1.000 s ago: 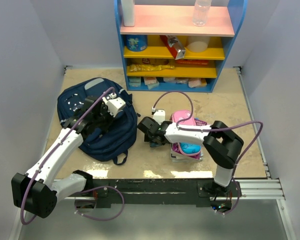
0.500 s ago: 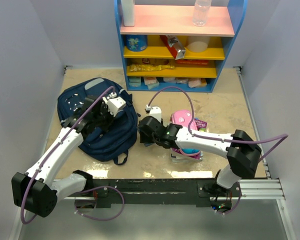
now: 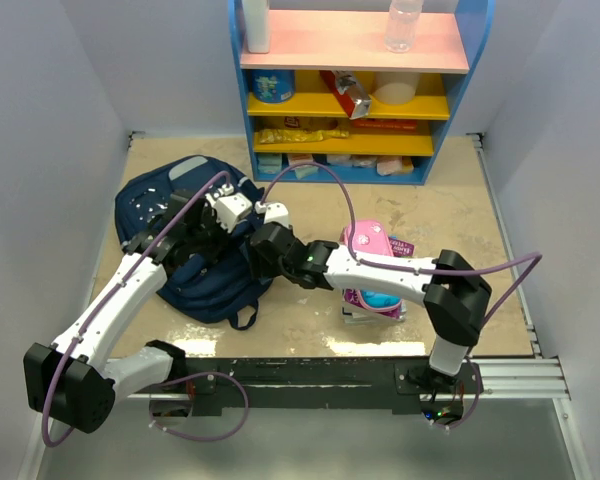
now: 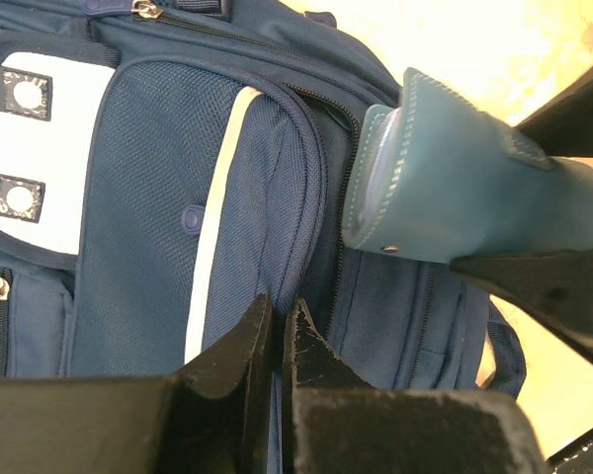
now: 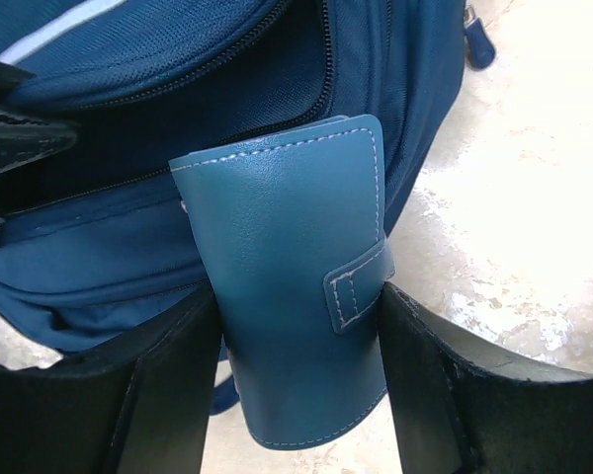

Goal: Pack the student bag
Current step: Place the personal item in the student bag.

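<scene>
The navy student bag (image 3: pixel 185 240) lies on the table at the left; it fills the left wrist view (image 4: pixel 158 197) and the top of the right wrist view (image 5: pixel 128 79). My left gripper (image 4: pixel 275 321) is shut on a fold of the bag's fabric beside an open zip. My right gripper (image 5: pixel 295 385) is shut on a teal leather wallet (image 5: pixel 287 296) with a stitched strap, holding it at the bag's open pocket. The wallet also shows in the left wrist view (image 4: pixel 445 197). In the top view my right gripper (image 3: pixel 262 250) is at the bag's right edge.
A pink pencil case (image 3: pixel 368 240) lies on books (image 3: pixel 375 300) right of centre. A blue shelf unit (image 3: pixel 350 90) with snacks, cans and a bottle stands at the back. White walls close in left and right.
My right arm has swung left from beside the pink pencil case to the bag's right edge, carrying the wallet. My left gripper has stayed on the bag.
</scene>
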{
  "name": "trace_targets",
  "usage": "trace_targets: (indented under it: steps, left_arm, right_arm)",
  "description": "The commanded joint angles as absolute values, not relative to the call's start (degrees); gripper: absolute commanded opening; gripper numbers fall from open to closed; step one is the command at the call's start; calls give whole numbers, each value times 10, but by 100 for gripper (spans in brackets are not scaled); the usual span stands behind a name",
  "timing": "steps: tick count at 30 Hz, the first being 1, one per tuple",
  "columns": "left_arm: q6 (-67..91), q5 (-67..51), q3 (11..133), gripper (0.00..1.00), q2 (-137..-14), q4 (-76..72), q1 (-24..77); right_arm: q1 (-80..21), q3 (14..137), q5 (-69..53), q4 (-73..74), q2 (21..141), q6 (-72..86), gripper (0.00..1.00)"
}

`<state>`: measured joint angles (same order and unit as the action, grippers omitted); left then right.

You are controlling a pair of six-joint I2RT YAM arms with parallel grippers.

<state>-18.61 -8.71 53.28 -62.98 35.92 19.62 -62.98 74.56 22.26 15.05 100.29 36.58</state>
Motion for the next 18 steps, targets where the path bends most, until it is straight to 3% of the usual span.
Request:
trace_targets:
  steps: [1, 9, 18]
  left_arm:
    - [-177, -113, 568, 0, -621, 338, 197]
    - [-175, -119, 568, 0, -623, 338, 199]
    - [-178, -117, 561, 0, -626, 336, 199]
  right_arm:
    - [-631, 797, 204, 120, 1028, 352, 63]
    - [-632, 860, 163, 116, 1083, 355, 64]
    - [-631, 808, 156, 80, 1010, 364, 64]
